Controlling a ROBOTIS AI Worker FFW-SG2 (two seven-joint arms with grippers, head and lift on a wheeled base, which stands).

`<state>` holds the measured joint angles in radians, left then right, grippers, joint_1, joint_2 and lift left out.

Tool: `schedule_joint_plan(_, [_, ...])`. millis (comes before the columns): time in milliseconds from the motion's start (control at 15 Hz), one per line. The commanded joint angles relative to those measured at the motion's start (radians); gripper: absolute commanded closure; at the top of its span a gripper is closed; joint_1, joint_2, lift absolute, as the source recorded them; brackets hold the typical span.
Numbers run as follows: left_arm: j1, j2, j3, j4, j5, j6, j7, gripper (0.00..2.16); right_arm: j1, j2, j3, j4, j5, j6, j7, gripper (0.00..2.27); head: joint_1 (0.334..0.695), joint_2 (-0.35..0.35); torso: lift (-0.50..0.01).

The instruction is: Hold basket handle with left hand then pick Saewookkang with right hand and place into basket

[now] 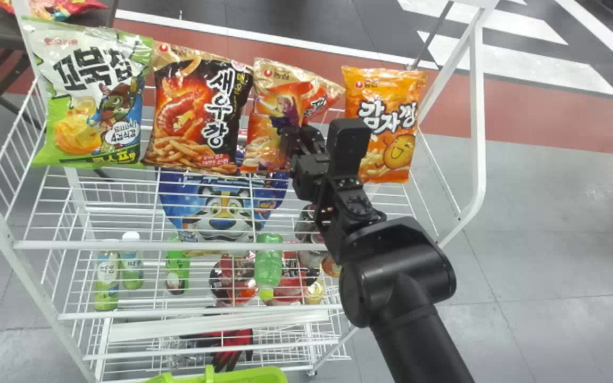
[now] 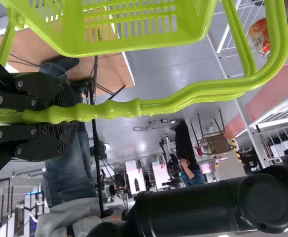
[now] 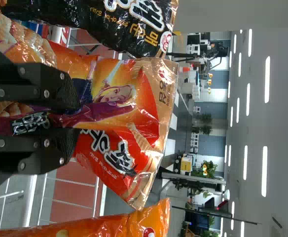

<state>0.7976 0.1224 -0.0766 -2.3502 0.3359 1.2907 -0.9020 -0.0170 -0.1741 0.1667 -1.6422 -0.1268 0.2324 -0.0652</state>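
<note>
While the left gripper [image 2: 72, 113] is closed around the lime-green, ridged plastic handle [image 2: 183, 98] of the lime-green slatted plastic basket [image 2: 134, 48], the right gripper [image 1: 291, 137] is closing on the glossy orange-and-red foil Saewookkang bag [image 1: 270, 106] with a costumed figure printed on it. That bag is in the upper row of the white wire rack [image 1: 221, 246], between a black Saewookkang bag with a shrimp picture [image 1: 195, 111] and a bright orange bag with a smiling potato [image 1: 397, 133]. In the right wrist view, its foil creases around the fingers. A green-and-white snack bag [image 1: 93, 96] takes the row's left end; on the tiers below are a blue bag with a tiger face [image 1: 221, 194] and a green plastic bottle [image 1: 268, 266].

Grey tiled floor [image 1: 540, 213] surrounds the rack, crossed by a dull red band [image 1: 524, 117]. The room has a pale ceiling [image 3: 252, 74] with long white strip lights [image 3: 267, 79], leafy green plants [image 3: 208, 168] and a brown-topped table [image 2: 117, 74].
</note>
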Motion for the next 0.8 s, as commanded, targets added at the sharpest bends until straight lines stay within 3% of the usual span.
schedule_joint_plan(0, [0.0,-0.003,0.0,-0.004,0.0,-0.003,0.0,1.85,0.048,-0.013,-0.012,-0.068,-0.011,0.0,0.001,2.17,0.695,-0.332,-0.019])
schedule_joint_plan(200, [0.002,-0.006,-0.003,-0.011,0.0,-0.003,0.002,1.85,0.147,-0.041,-0.047,-0.234,-0.03,0.049,-0.002,2.17,0.695,-0.346,-0.019])
schedule_joint_plan(467, [0.0,-0.004,-0.006,-0.024,0.0,-0.003,0.008,1.85,0.33,-0.091,-0.187,-0.522,-0.183,0.285,0.015,2.17,0.695,-0.35,-0.019])
schedule_joint_plan(733, [0.0,-0.004,-0.012,-0.035,-0.002,0.0,0.011,1.85,0.499,-0.077,-0.351,-0.769,-0.336,0.635,0.137,2.17,0.695,-0.35,-0.019])
